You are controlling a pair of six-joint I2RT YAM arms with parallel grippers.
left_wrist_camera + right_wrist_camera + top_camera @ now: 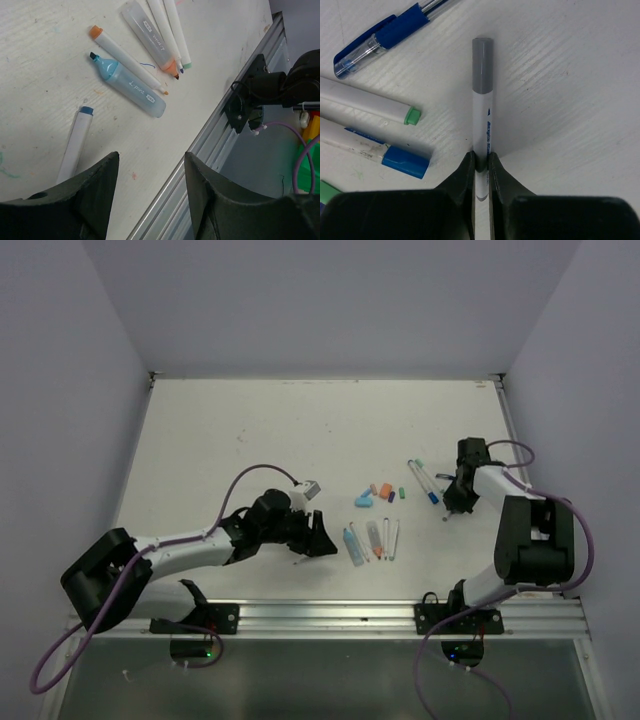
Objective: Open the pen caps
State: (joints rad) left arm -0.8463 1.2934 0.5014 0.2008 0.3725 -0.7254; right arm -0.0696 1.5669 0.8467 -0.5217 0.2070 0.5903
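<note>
Right gripper [481, 158] pinches smooth white pen [482, 125], grey cap [482, 70] ahead; blue-capped pen [370, 147] lies left. Left gripper [151, 167] spread, blue-tipped pen [75, 145] beside it.

Loose caps at mid-table: orange caps [374, 488] lying flat, a light blue cap [362, 503] just near-left of them, a dark blue cap [391, 497] and a green cap [402, 492] to their right (all tiny from above). Far right, caps still on: a grey cap [482, 65] on a white pen [482, 130], a green end cap [412, 116], a blue cap [404, 162], a clipped dark blue cap [395, 27].
</note>
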